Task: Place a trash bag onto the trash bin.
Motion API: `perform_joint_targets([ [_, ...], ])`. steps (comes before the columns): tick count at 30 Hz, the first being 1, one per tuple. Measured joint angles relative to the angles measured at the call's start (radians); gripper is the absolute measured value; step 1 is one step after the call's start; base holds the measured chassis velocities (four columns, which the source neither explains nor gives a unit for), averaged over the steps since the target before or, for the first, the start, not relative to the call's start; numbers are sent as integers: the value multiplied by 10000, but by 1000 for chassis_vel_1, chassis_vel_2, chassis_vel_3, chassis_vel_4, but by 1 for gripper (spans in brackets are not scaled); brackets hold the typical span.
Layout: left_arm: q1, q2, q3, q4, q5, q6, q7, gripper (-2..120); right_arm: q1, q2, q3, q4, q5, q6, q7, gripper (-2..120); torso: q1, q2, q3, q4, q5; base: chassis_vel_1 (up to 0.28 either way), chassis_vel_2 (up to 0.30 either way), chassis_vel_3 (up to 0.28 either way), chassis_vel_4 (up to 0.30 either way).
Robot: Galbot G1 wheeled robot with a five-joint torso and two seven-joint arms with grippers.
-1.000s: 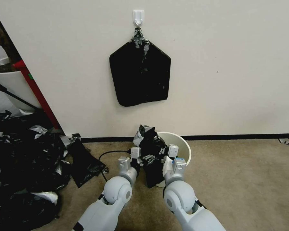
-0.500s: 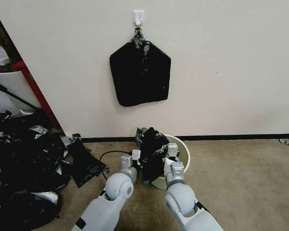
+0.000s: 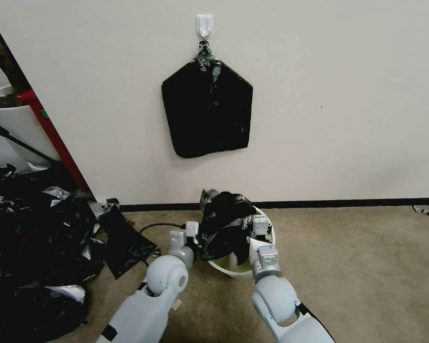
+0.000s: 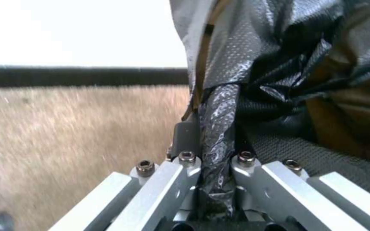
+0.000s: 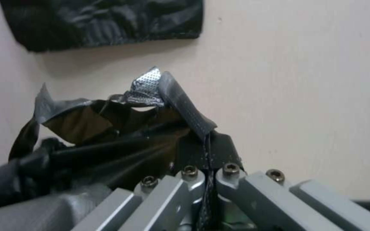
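Black glossy film is what I work with here: the trash bag [image 3: 226, 224] hangs bunched over the mouth of the trash bin [image 3: 233, 270], stretched between my two arms. My left gripper [image 3: 194, 237], at the bin's left rim, is clamped on a twisted strand; my right gripper [image 3: 258, 232], at its right rim, pinches a thin edge. I'd spread wide, keep the film taut, then lower evenly.

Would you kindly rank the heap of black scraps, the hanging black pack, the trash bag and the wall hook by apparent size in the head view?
Largest to smallest:
1. Heap of scraps, though nearer the camera
2. Hanging pack
3. Trash bag
4. Wall hook
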Motion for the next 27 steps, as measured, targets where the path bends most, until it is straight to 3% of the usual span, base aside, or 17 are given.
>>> perform_joint_targets([
  [3,167,193,-395,-250,16,-474,688,2,-70,-234,382,500,1515,-430,-27,0,0,0,-1,-1,-3,0,0,0,0],
  [12,302,328,-982,-344,5,-1252,1728,2,-95,-587,1260,994,4143,-1237,130,0,0,0,0,0,-3,0,0,0,0],
  [20,124,205,-1101,-439,-805,-2171,1493,2,-794,-745,707,1228,5379,-973,-33,0,0,1,-1,-2,-3,0,0,0,0],
  [27,-27,111,-1323,-728,-1552,-2340,1439,2,-1233,-713,-235,1306,5864,-635,-54,0,0,0,-2,0,-4,0,0,0,0],
])
